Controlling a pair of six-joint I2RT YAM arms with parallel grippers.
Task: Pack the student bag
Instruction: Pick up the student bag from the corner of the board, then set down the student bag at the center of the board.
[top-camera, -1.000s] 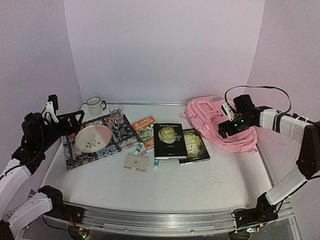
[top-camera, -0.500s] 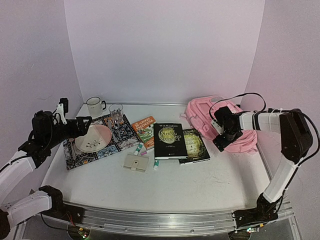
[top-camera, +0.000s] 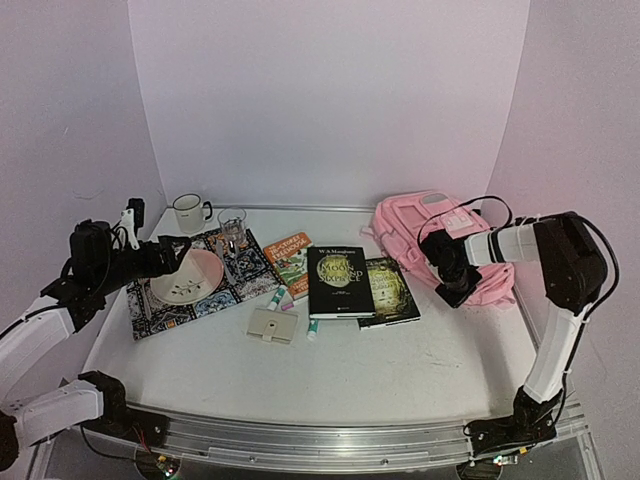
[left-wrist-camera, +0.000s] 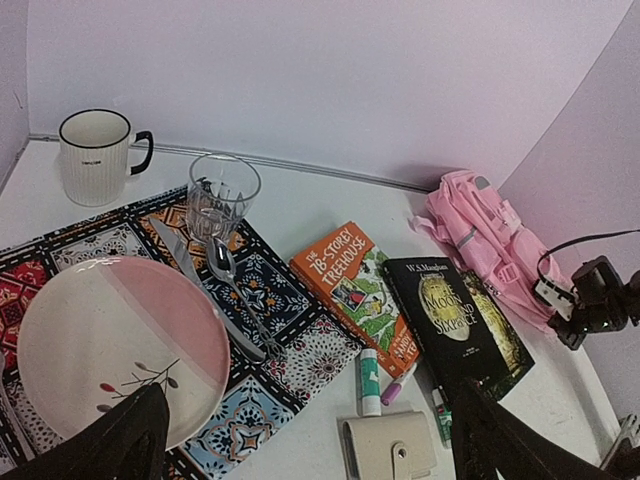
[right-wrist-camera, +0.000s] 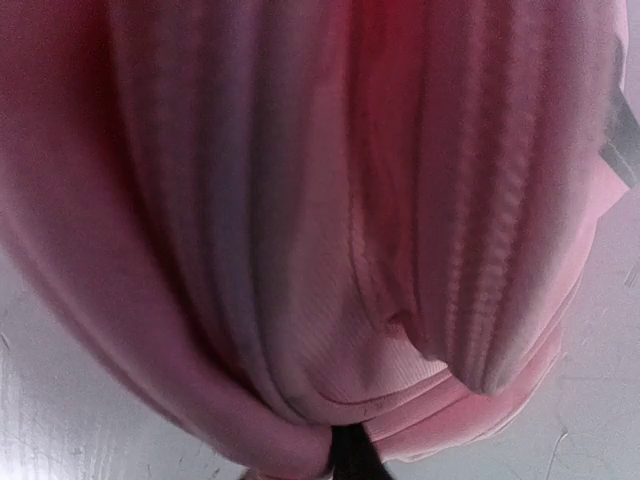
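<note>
Cover of orange paperback book (left-wrist-camera: 355, 290) is showing "78-STOREY TREEHOUSE". Black book w/ gold lettering (left-wrist-camera: 440, 312) is reading "W.S. Maugham", "MOON AND SIXPENCE". Small print on ribbed white mug (left-wrist-camera: 90, 155): illegible.

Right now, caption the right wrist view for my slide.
Right gripper shut on a fold of the pink student bag, close up.

Top camera looks down on the whole table (top-camera: 400, 370). Left wrist camera faces two o'clock, sharing the black book (top-camera: 340, 282) and bag (top-camera: 405, 225). Right wrist camera sits right against the bag.
</note>
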